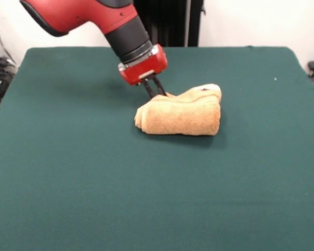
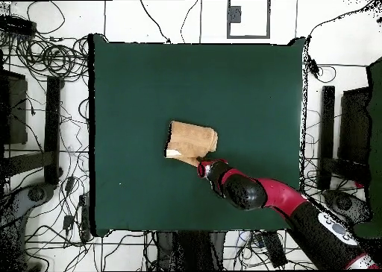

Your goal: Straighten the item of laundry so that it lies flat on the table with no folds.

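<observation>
One towel (image 1: pixel 180 114), one robot arm (image 1: pixel 89 15) and one table (image 1: pixel 68 172) are in sight. The towel is orange-tan terry cloth, bunched into a thick, rolled-up bundle rather than spread flat. It lies near the middle of the dark green table, well away from all four edges, and takes up only a small part of the surface.

The red and black arm reaches down at a slant to the towel. Its gripper (image 1: pixel 154 88) has two thin dark fingers (image 1: pixel 148 89) set close together, their tips meeting the upper back edge of the bundle; whether they pinch the cloth or only touch it cannot be told.

The front view shows the height of the bundle, its rounded folds, and a pale patch at its top corner. The overhead view shows instead the bundle's outline, a short oblong with a lighter strip along one side, and the whole table, ringed by cables (image 2: pixel 52 57) and dark equipment on a white floor (image 2: pixel 186 19).
</observation>
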Motion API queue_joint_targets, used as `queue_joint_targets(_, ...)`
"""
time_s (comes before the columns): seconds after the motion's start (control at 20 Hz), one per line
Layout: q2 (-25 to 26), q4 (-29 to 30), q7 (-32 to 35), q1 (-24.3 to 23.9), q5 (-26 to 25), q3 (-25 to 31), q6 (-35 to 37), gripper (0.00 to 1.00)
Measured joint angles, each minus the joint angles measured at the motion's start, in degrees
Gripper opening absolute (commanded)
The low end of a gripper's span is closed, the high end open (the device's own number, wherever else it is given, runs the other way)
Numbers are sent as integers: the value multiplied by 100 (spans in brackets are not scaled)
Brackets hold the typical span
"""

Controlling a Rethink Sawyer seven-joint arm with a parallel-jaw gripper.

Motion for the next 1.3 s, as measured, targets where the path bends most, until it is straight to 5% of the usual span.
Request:
queue_joint_targets(0.75, 86, -1, 0, 211, -43, 78, 25, 0)
queue_joint_targets(1.3, -1723, 433, 0, 692, 473, 80, 782, 0)
